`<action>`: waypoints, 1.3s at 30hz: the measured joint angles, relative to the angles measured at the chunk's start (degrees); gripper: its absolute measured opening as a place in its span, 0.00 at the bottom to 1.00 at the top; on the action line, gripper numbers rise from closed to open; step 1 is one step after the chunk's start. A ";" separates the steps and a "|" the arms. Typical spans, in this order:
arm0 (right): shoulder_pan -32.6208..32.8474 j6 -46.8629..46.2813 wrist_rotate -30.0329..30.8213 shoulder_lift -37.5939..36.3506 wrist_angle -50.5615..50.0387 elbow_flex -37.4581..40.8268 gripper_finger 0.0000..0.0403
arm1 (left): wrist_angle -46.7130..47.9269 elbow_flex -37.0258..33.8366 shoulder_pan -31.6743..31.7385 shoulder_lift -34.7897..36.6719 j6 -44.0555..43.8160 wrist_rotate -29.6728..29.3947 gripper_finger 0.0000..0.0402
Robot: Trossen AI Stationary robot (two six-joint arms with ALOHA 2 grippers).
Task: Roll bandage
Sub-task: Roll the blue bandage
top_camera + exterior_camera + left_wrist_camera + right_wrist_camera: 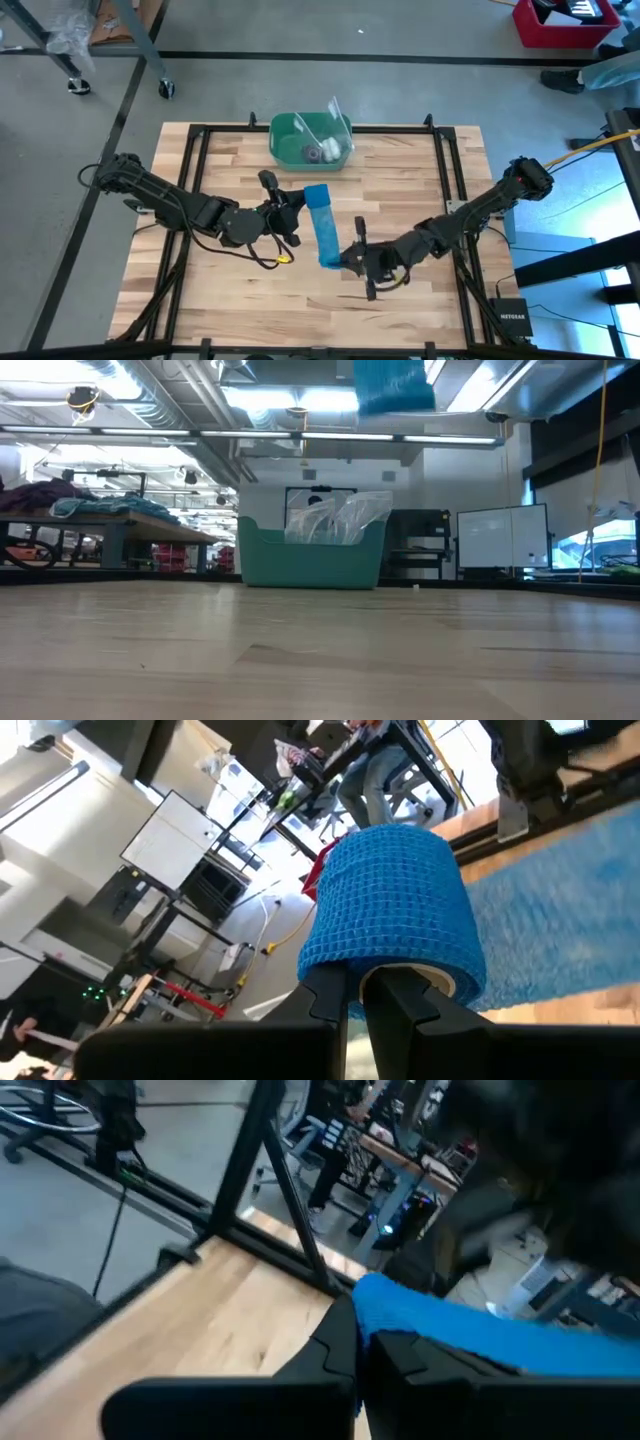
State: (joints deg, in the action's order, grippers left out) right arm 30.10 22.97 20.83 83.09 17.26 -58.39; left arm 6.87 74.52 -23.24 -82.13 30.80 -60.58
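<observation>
We see the left gripper [352, 995] with its two fingers nearly together, pinching the core of the rolled end of the bandage [400, 910]; the blue roll sits right against the fingertips. The right gripper [362, 1342] is clamped the same way, fingers almost touching, on the loose flat end of the bandage [470, 1325].

In the high view the bandage [322, 225] runs as a narrow strip between the two grippers, held up off the wooden table [240, 290]. Its rolled end, at the left gripper [296, 200], lies just in front of the green bin [285, 135]; its flat end, at the right gripper [345, 260], is farther from the bin, toward the table's middle. In the low view only a bit of the blue fabric [393, 385] shows, high above the bin [310, 560].

Away from the bin the tabletop is bare wood out to the black frame [445, 200] along its edges. Clear plastic wrap [330, 122] sticks up out of the bin.
</observation>
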 joint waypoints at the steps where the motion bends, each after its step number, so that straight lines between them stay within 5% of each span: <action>1: 0.29 0.06 0.26 0.00 -1.35 -1.56 0.01 | 0.12 -0.04 0.00 0.00 0.33 0.00 0.04; 9: 0.38 2.80 2.62 0.00 -9.24 -12.79 0.01 | 0.13 -0.04 0.00 -0.32 1.28 0.00 0.04; 23: -8.66 2.83 2.45 0.09 -21.59 -25.46 0.01 | -0.24 -0.05 -0.43 -4.41 10.50 0.17 0.04; 39: -23.03 -13.45 -8.87 0.26 -33.78 -27.93 0.07 | -0.15 -0.06 -2.16 -4.61 13.61 0.44 0.04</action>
State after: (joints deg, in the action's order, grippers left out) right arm 7.07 9.52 11.96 83.35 -16.52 -86.32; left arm 6.72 74.46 -25.41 -86.74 44.40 -60.14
